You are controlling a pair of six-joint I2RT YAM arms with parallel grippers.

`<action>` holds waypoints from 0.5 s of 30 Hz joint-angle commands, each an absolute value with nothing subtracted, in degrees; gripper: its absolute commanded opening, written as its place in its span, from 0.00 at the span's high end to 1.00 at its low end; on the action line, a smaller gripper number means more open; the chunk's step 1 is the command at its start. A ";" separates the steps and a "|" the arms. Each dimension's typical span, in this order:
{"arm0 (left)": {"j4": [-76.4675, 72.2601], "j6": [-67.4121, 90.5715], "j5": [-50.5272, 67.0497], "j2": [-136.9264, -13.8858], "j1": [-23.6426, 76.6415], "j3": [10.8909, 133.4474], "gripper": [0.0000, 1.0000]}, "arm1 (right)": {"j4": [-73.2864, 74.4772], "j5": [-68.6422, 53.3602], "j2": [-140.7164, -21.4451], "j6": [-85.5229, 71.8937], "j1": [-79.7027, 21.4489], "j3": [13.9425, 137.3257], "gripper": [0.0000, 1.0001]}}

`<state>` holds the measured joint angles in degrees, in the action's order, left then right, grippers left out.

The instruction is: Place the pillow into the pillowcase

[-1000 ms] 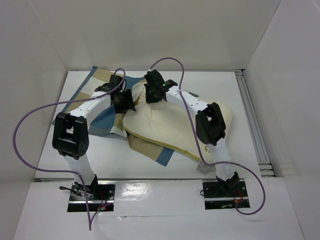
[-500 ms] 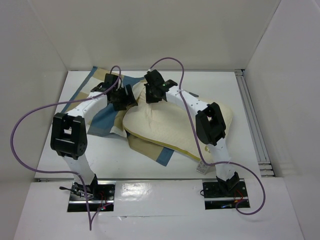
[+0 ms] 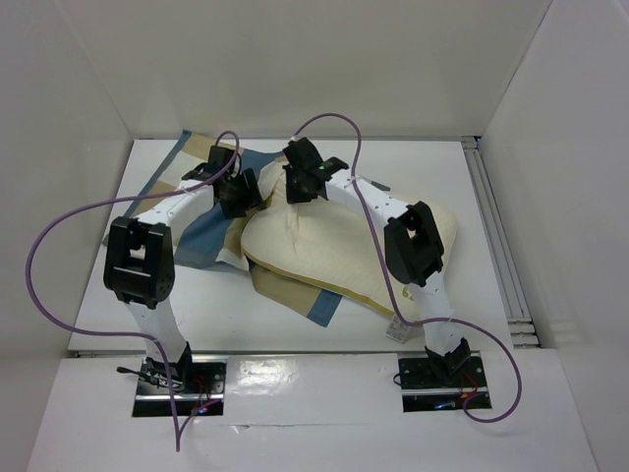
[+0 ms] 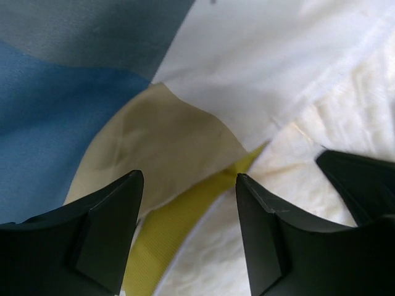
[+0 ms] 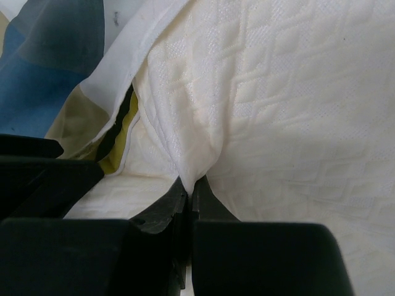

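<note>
From above, the pillow [image 3: 339, 256] lies in the middle of the bench [image 3: 472, 197], plump and cream. Its left end rests on the checked pillowcase [image 3: 201, 231], which spreads flat toward the far left corner. One tan-and-blue corner of the cloth pokes out from under the pillow's near edge. Both arms reach in over the seam where the two meet, the left gripper [image 3: 239, 194] and right gripper [image 3: 298, 192] near each other, but from up here their fingers are too small to read.

The wrist cameras settle that. The left gripper [image 4: 188, 185] hangs with its fingers spread wide and nothing between them, just above the spot where the pillow's olive-yellow piping [image 4: 179, 222] slips beneath a tan and white fold of the pillowcase [image 4: 74, 105]. The right gripper [image 5: 191, 185] is pressed together on a raised pleat of the pillow's [image 5: 296, 111] quilted skin (the fabric puckers up into the fingertips). The pillowcase's white hem [image 5: 129, 55] lies along the pillow's edge just beside it.

As for room, the pillowcase's far edge runs close to the back wall [image 3: 314, 69]. Bare bench lies along the near edge, at the far right and to the right of the pillow, up to a metal rail [image 3: 496, 236].
</note>
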<state>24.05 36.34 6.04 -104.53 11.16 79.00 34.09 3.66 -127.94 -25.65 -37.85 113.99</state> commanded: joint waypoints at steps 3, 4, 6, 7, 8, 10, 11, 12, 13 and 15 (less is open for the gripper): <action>25.22 35.60 2.56 -107.05 11.43 80.95 0.29 | 33.22 1.67 -124.45 -25.40 -39.20 114.17 1.00; 25.22 35.07 2.55 -107.05 11.43 80.95 0.31 | 33.22 1.67 -124.45 -25.40 -39.20 114.17 1.00; 25.75 35.07 1.85 -107.67 11.43 80.95 0.45 | 33.22 1.67 -124.45 -25.40 -39.20 114.17 1.00; 25.75 35.07 1.85 -107.67 11.43 80.95 0.56 | 33.22 1.67 -124.45 -25.40 -39.20 114.17 1.00; 25.75 35.07 1.85 -107.14 11.95 80.95 0.68 | 33.22 1.67 -124.45 -25.40 -39.20 114.17 1.00; 27.15 34.46 1.14 -105.65 11.95 81.64 1.00 | 33.22 2.29 -124.45 -25.40 -39.20 114.17 1.00; 28.20 34.45 0.53 -105.12 11.95 82.78 1.00 | 33.74 2.29 -124.45 -25.40 -39.20 114.17 1.00; 29.87 33.76 0.53 -103.38 11.95 82.79 1.00 | 33.75 2.29 -124.98 -25.40 -39.20 114.78 1.00; 30.67 33.75 -0.08 -102.23 11.95 83.32 1.00 | 33.75 2.89 -124.98 -25.40 -39.20 114.79 1.00; 31.72 32.35 -0.09 -99.68 11.95 82.45 1.00 | 33.75 2.90 -125.51 -25.93 -39.20 115.58 1.00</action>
<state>28.53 34.54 1.32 -105.82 11.84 80.34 34.11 3.73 -127.94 -25.67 -37.91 114.02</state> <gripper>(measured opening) 0.032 0.023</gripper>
